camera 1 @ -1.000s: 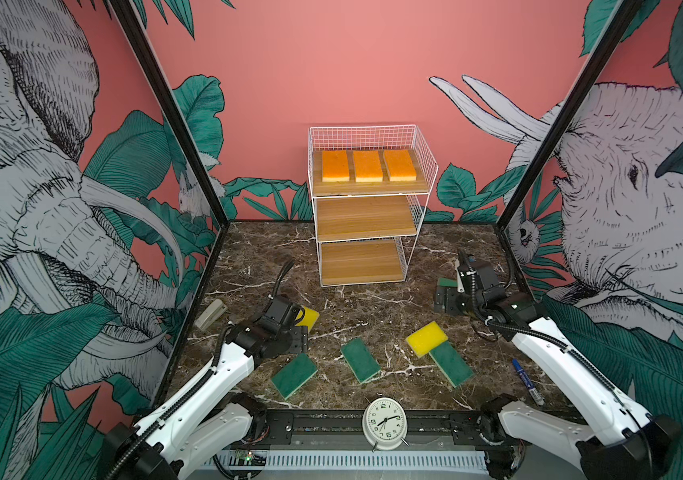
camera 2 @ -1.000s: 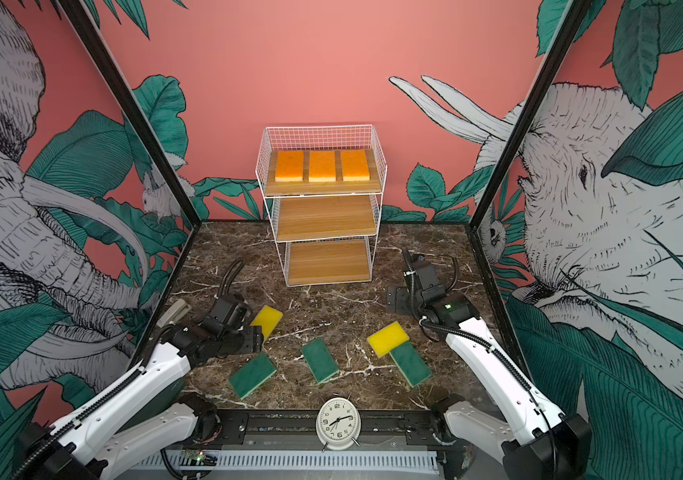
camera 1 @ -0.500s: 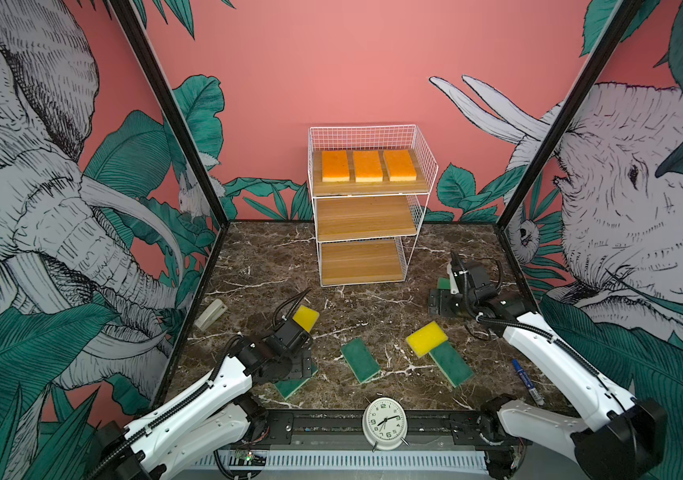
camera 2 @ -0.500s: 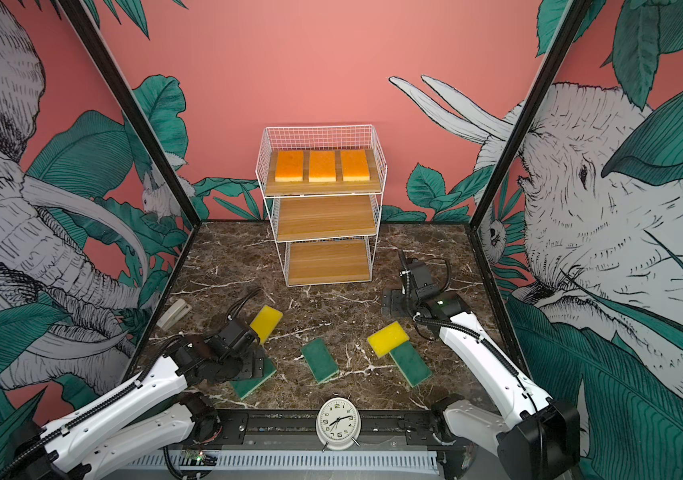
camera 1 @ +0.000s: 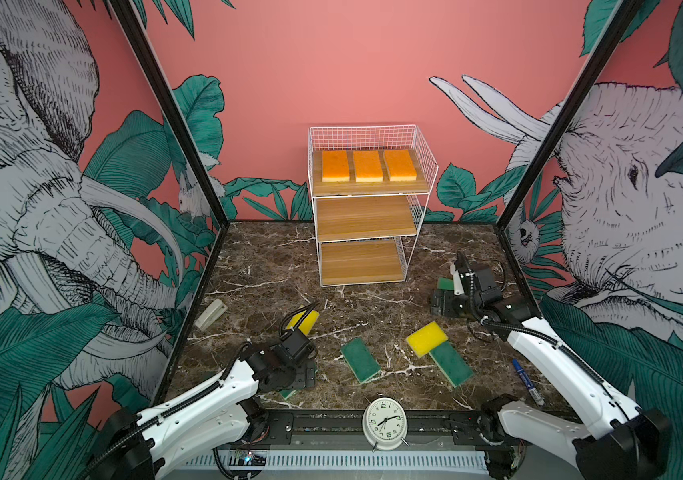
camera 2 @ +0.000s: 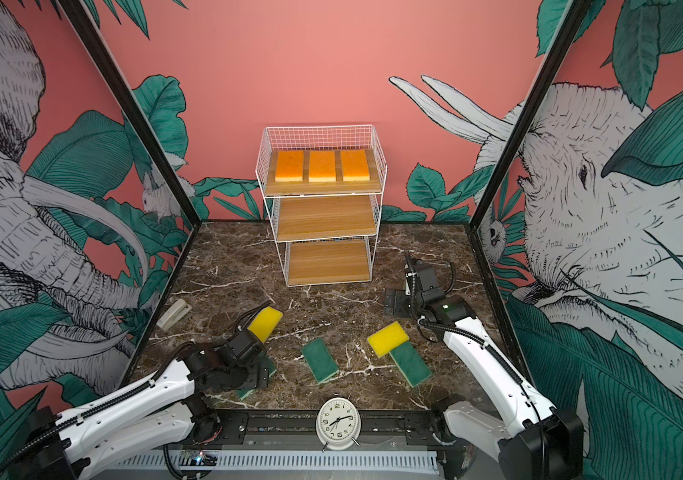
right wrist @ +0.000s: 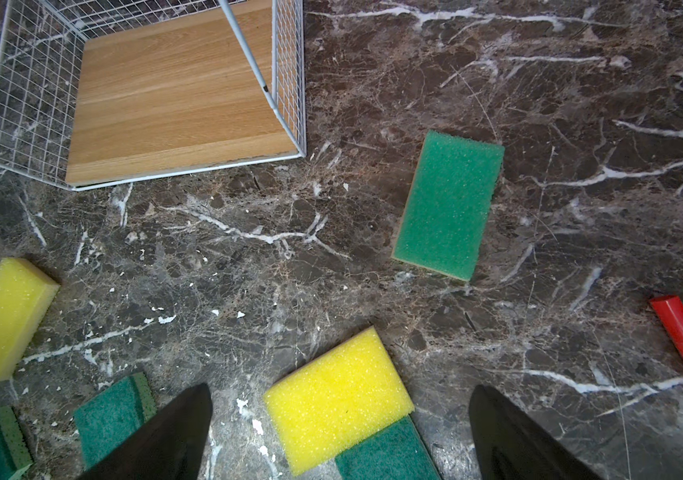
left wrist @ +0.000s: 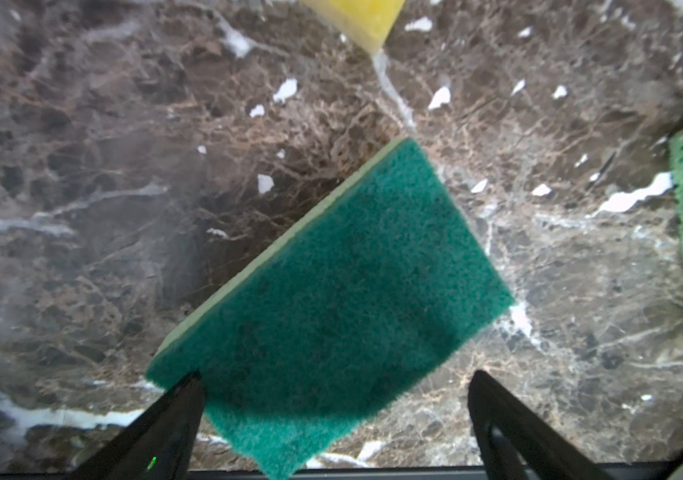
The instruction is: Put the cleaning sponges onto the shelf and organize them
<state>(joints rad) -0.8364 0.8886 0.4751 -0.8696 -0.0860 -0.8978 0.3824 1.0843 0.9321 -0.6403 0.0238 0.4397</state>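
Three orange sponges (camera 1: 368,165) sat side by side on the shelf's (camera 1: 364,216) top tier. Two yellow sponges (camera 1: 427,337) and four green sponges (camera 1: 359,359) lay on the table (camera 1: 273,257). Left tool (left wrist: 336,376) spread wide over one green; right tool (right wrist: 340,387) spread wide, holding nothing.

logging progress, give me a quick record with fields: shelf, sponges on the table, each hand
shelf top tier: three orange sponges in a row
lower tiers: bare
table: four green sponges, two yellow sponges, one yellow partly on a green
left hand: open, above a green sponge
right hand: open, holding nothing
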